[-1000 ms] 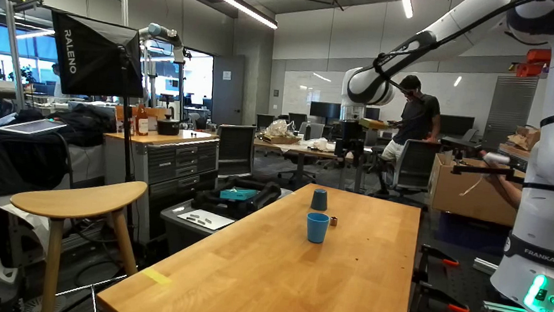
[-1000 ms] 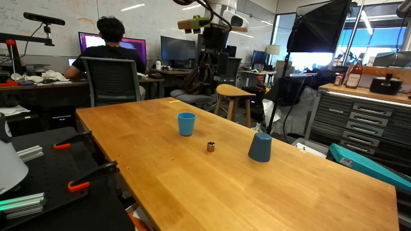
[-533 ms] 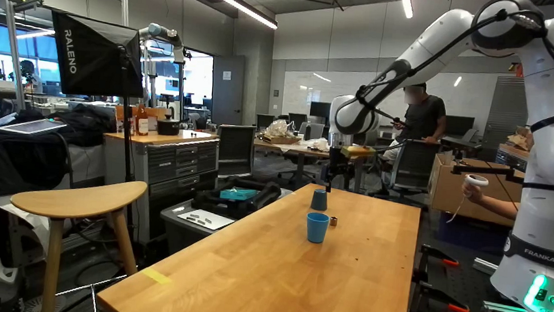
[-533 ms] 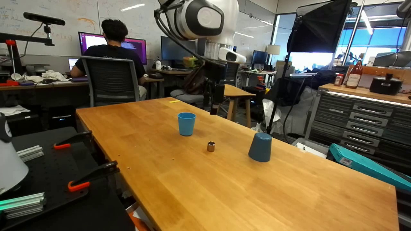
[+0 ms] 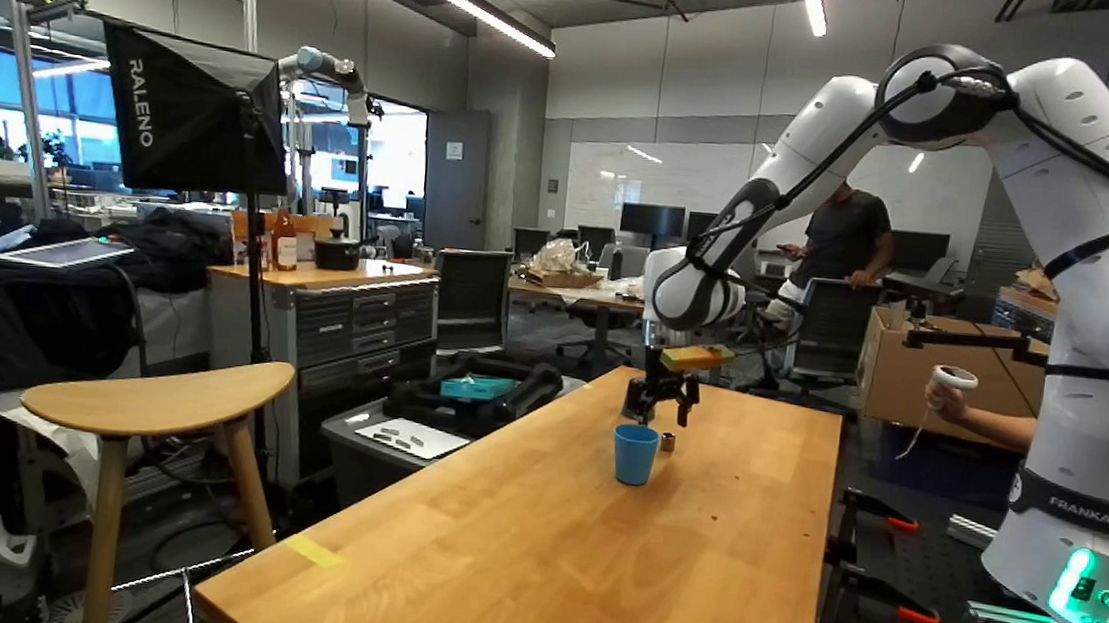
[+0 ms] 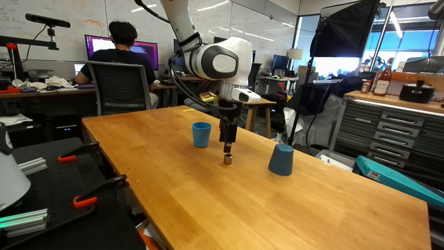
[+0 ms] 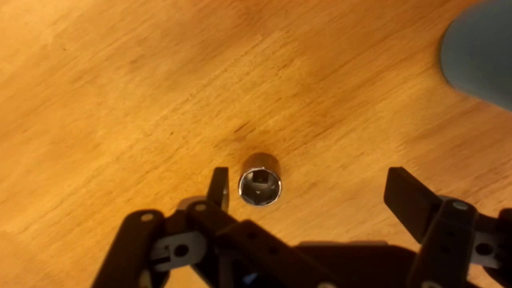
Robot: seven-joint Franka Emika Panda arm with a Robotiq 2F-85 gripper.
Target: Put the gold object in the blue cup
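Gold object (image 7: 260, 179) stands beneath the downward-pointing, wide-spread hand (image 7: 307, 185).

Parted jaws above gold object (image 5: 669, 442) near blue cup (image 5: 635, 457)

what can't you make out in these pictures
Blue cup: its inside bottom, hidden by its near wall in both exterior views.
Dark upside-down cup: cut off at the wrist view's top right corner; partly hidden by the gripper in an exterior view.
Standing person: most of the head, hidden by the robot arm in an exterior view.
Bottle label: too small to read in both exterior views.
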